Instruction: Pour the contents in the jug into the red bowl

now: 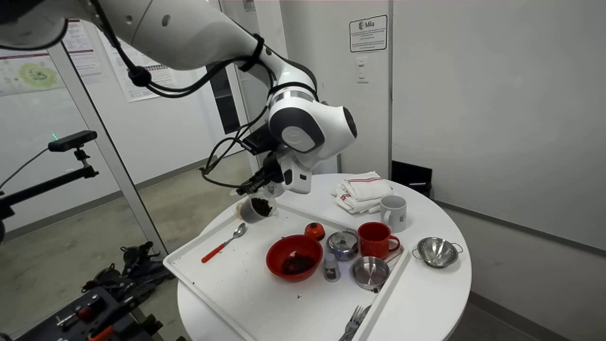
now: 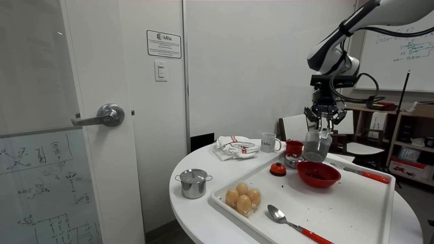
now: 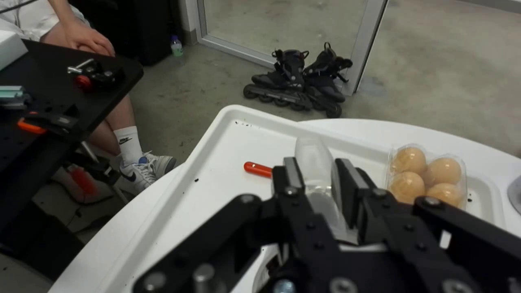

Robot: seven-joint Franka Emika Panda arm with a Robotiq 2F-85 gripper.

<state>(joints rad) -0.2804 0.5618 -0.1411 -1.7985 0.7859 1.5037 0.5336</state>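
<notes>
The jug [image 1: 251, 212] is a translucent whitish pitcher with dark bits [image 1: 261, 207] inside. It hangs in the air, tilted, and also shows in an exterior view [image 2: 315, 150]. My gripper [image 3: 318, 175] is shut on its pale handle, which shows between the fingers in the wrist view; the gripper points down in an exterior view [image 2: 324, 124]. The red bowl [image 1: 277, 253] stands on the white tray with dark bits in its bottom. In an exterior view the jug appears just behind the bowl's far rim [image 2: 303, 166]. The bowl is out of view in the wrist view.
On the tray [image 1: 265, 308] are a spoon [image 1: 240, 230], eggs in a clear pack [image 2: 243, 200], an orange-red timer-like thing [image 1: 314, 231], a lidded pot [image 1: 343, 245], a shaker [image 1: 331, 269], a red mug [image 1: 374, 239], a pan [image 1: 370, 273] and a fork [image 1: 352, 324].
</notes>
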